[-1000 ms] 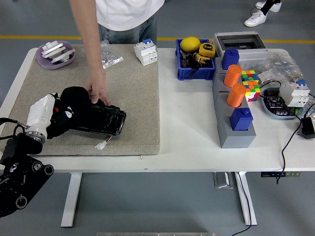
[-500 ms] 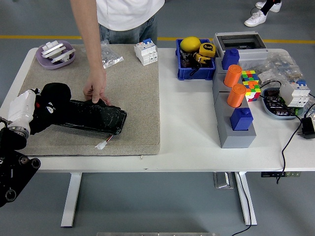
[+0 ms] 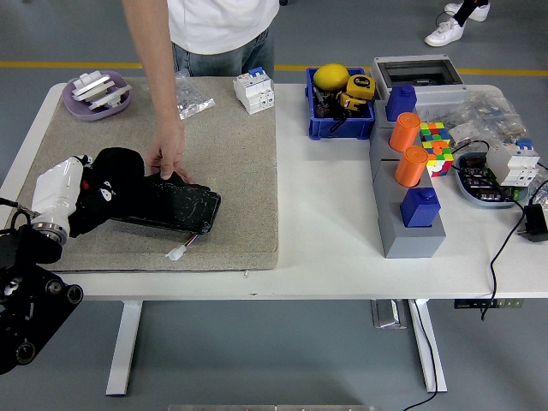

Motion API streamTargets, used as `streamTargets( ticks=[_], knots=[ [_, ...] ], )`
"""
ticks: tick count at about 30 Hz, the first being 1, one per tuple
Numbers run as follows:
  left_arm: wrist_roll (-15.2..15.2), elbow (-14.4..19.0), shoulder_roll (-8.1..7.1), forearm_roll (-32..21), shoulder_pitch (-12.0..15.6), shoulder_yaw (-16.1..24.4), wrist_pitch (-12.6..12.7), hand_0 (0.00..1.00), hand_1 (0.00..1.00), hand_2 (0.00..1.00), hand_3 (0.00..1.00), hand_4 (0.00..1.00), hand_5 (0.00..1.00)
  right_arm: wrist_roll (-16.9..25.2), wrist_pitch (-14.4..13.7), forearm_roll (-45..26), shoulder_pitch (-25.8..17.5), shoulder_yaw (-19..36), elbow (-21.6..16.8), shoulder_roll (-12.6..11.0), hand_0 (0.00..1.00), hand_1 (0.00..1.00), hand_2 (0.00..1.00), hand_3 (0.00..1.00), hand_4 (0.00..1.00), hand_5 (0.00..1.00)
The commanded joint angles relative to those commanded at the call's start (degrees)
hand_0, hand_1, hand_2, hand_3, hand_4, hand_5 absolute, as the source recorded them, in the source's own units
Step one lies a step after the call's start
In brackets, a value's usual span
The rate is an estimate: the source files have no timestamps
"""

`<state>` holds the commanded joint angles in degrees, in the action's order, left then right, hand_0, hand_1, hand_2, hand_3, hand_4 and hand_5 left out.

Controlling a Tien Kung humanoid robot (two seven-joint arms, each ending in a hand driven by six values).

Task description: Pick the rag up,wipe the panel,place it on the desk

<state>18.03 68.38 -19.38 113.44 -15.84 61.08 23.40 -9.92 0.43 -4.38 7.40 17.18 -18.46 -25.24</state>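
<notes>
- Left hand (image 3: 107, 184) rests on the left end of the black panel (image 3: 167, 208), fingers closed over a dark rag (image 3: 120, 167)
- Panel lies on the grey mat (image 3: 231, 171); a person's hand (image 3: 167, 158) steadies its far edge
- Rag looks soft, light; bunch it in the palm
- Panel glossy, probably slippery

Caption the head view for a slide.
Left hand wipes the black panel with a rag while a person's hand steadies it.

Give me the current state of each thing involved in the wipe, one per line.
Left hand: on the panel's left end, fingers not discernible.
Rag: bunched dark under the left hand.
Panel: flat on the mat.
Person's hand: pressing the panel's far edge.
Mat: flat on the table.
</notes>
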Motion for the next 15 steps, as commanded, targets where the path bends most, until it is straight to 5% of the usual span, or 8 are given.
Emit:
streamTargets(
  ticks=[15],
  knots=[
    [1.8,5.6,0.56,0.0,-0.1,-11.0,-0.6,0.231,0.185,0.553,0.529,0.117,0.002,0.0,0.1,-0.1,-0.2,0.0,0.1,-0.2,0.779,0.480,0.683,0.631,0.998,0.532]
  ],
)
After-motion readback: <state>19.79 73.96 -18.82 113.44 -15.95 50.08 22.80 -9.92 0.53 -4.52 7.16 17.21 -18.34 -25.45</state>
